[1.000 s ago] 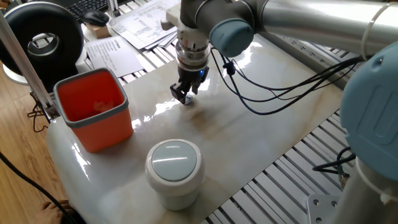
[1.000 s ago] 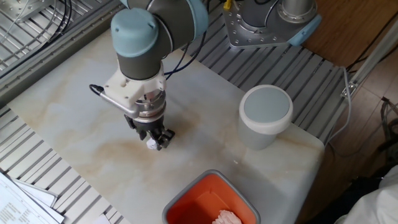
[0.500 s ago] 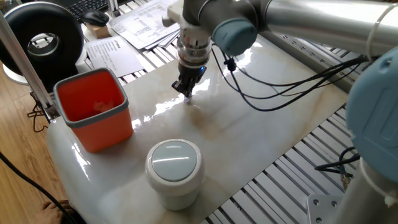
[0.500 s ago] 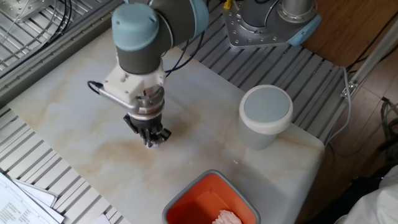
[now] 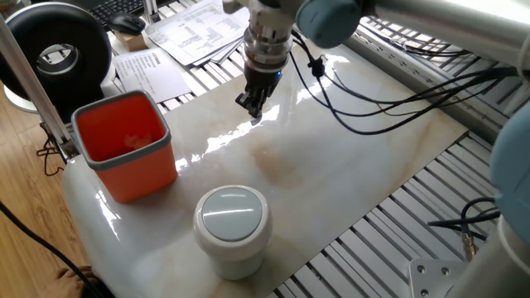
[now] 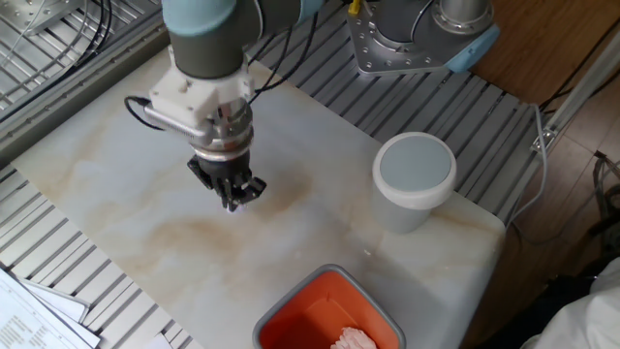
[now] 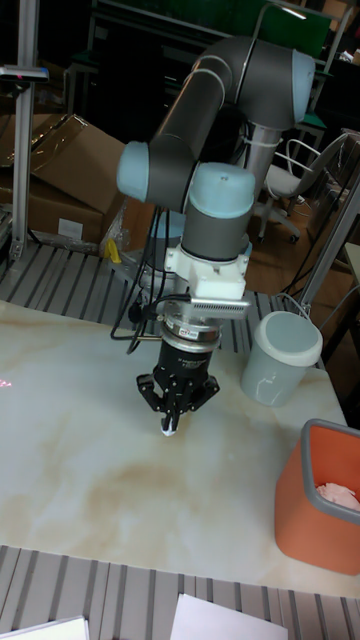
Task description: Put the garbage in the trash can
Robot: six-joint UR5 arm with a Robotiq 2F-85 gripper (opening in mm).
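My gripper [image 5: 255, 114] hangs a little above the marble tabletop [image 5: 348, 165], fingers pointing down and shut on the garbage [image 7: 168, 428]. The garbage is a tiny whitish scrap that just shows at the fingertips. The same gripper [image 6: 235, 201] [image 7: 171, 420] appears in the other fixed view and the tall fixed view. The trash can [image 5: 232, 222] [image 6: 415, 180] [image 7: 281, 358], a small round white can with a domed lid, stands near the table's edge, well apart from the gripper. Its lid is closed.
A square orange bin [image 5: 124, 145] [image 6: 325, 312] [image 7: 318, 497] with a grey rim holds some whitish material and stands near the trash can. Papers [image 5: 178, 37] and a black round device [image 5: 58, 50] lie beyond the table. Black cables [image 5: 364, 124] trail from the wrist.
The fingers have closed on the scrap. The gripper has risen off the tabletop and shifted slightly toward the far side of the table.
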